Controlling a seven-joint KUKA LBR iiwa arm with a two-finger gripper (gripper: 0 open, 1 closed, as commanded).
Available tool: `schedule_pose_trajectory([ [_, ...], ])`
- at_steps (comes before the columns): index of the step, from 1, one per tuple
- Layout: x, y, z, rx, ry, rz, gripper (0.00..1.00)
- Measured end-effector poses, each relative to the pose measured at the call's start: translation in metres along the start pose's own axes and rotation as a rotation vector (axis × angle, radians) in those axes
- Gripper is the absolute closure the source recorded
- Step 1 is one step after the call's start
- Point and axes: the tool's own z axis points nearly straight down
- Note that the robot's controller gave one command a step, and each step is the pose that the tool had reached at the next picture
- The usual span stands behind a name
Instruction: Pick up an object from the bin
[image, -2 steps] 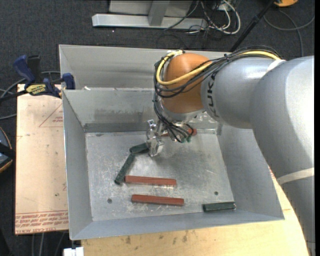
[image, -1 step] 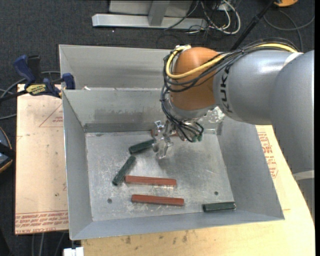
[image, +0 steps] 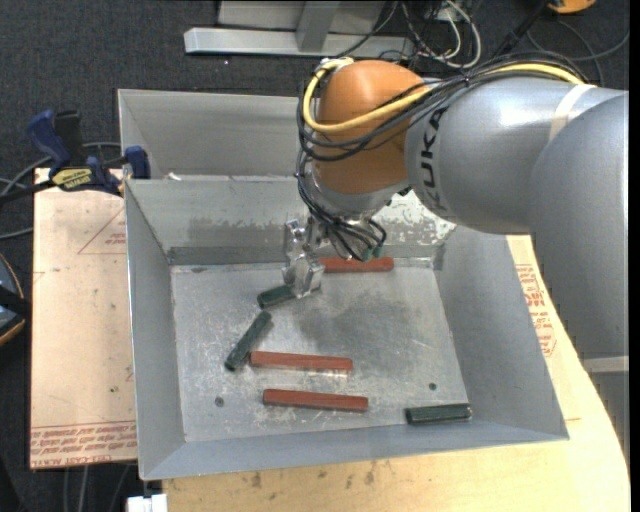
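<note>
My gripper (image: 301, 272) hangs low over the back middle of the bin, under the orange wrist cover. Just below and to its left lies a short dark green block (image: 274, 296), touching or nearly touching the gripper's lower end. A red-brown stick (image: 362, 265) lies flat right behind the gripper, partly hidden by it. A longer dark green bar (image: 248, 341) lies slantwise further towards the front left.
Two red-brown bars lie on the floor nearer the front, one (image: 301, 362) in the middle and one (image: 315, 401) below it. A dark green bar (image: 438, 412) rests at the front right corner. The arm spans the bin's right back side.
</note>
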Motion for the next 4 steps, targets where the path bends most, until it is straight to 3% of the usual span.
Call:
schedule_pose_trajectory([
  [1, 0.045, -0.004, 0.058, -0.004, 0.005, -0.155, 0.00],
  [2, 0.044, -0.003, 0.058, -0.004, 0.003, -0.155, 0.00],
  [3, 0.010, 0.003, 0.073, -0.001, -0.004, -0.202, 0.00],
  [4, -0.011, 0.005, 0.079, -0.001, -0.012, -0.260, 0.00],
])
